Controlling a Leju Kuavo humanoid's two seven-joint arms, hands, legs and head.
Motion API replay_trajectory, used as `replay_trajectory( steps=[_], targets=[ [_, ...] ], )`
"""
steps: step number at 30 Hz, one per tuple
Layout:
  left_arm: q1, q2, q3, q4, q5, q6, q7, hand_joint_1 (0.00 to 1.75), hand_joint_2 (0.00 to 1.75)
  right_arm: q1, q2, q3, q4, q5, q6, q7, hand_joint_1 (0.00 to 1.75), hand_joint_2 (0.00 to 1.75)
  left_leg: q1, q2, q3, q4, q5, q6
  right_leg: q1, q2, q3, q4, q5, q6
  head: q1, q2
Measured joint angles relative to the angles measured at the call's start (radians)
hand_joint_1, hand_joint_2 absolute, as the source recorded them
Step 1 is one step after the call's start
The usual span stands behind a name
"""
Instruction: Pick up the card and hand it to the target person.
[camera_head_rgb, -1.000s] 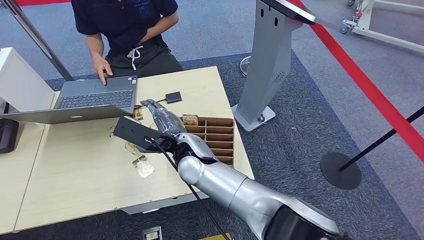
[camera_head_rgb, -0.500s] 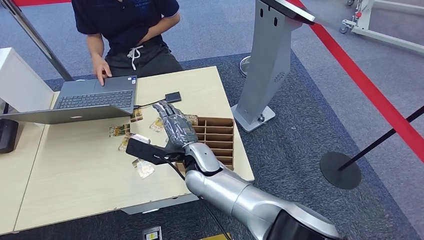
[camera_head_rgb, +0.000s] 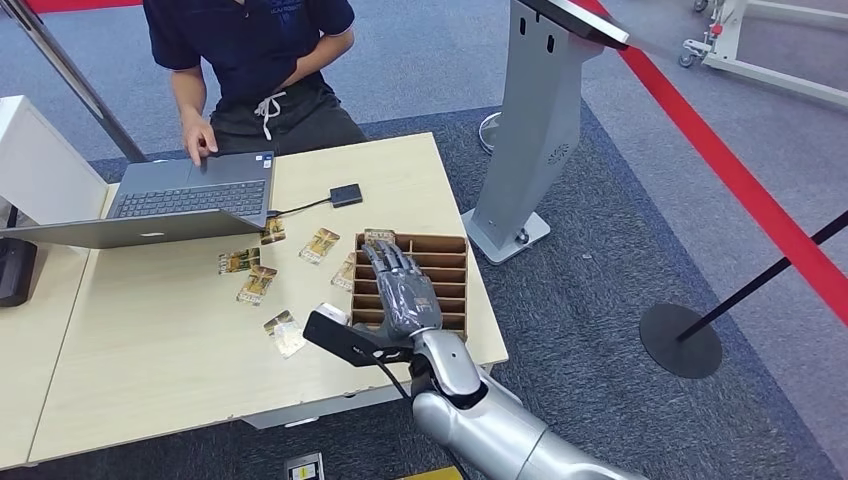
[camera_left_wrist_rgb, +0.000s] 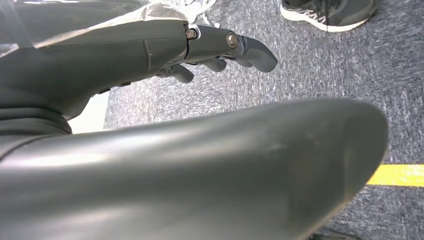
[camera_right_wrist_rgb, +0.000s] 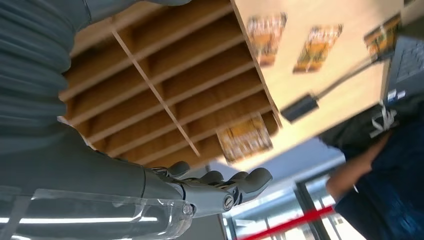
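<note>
Pale wood-grain table (camera_head_rgb: 160, 350) on grey carpet carries several small rectangular cards, gold-brown and glossy, scattered flat. One card (camera_head_rgb: 380, 237) leans at the far edge of the slatted wooden divider box (camera_head_rgb: 450, 262); others, like the loose card (camera_head_rgb: 320, 245), lie beside it toward the grey laptop (camera_head_rgb: 190, 195). Right hand (camera_head_rgb: 402, 288) hovers over the box, dark fingers (camera_head_rgb: 385, 262) extended and slightly apart, holding nothing. Left hand (camera_left_wrist_rgb: 150, 45) hangs over carpet, fingers loosely curled, empty. A person (camera_head_rgb: 250, 60) in dark clothes sits behind the laptop.
</note>
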Motion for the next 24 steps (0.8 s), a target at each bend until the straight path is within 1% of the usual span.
replay_trajectory(
  steps=[6, 10, 24],
  targets=[
    [0.000, 0.000, 0.004, 0.000, 0.005, 0.004, -0.005, 0.00, 0.00, 0.063, -0.049, -0.042, -0.132, -0.110, 0.075, 0.006, 0.00, 1.75, 0.000, 0.000, 0.000, 0.000, 0.000, 0.000, 0.000, 0.000, 0.000, 0.000, 0.000, 0.000, 0.000, 0.000],
    [-0.001, 0.000, 0.004, 0.000, 0.005, 0.004, -0.009, 0.00, 0.00, 0.086, -0.069, -0.055, -0.188, -0.149, 0.097, 0.007, 0.00, 1.75, 0.000, 0.000, 0.000, 0.000, 0.000, 0.000, 0.000, 0.000, 0.000, 0.000, 0.000, 0.000, 0.000, 0.000],
    [-0.002, 0.000, 0.004, 0.000, -0.012, -0.018, -0.024, 0.00, 0.00, 0.112, -0.122, -0.089, -0.290, -0.156, 0.097, 0.022, 0.00, 1.75, 0.000, 0.000, 0.000, 0.000, 0.000, 0.000, 0.000, 0.000, 0.000, 0.000, 0.000, 0.000, 0.000, 0.000]
  ],
)
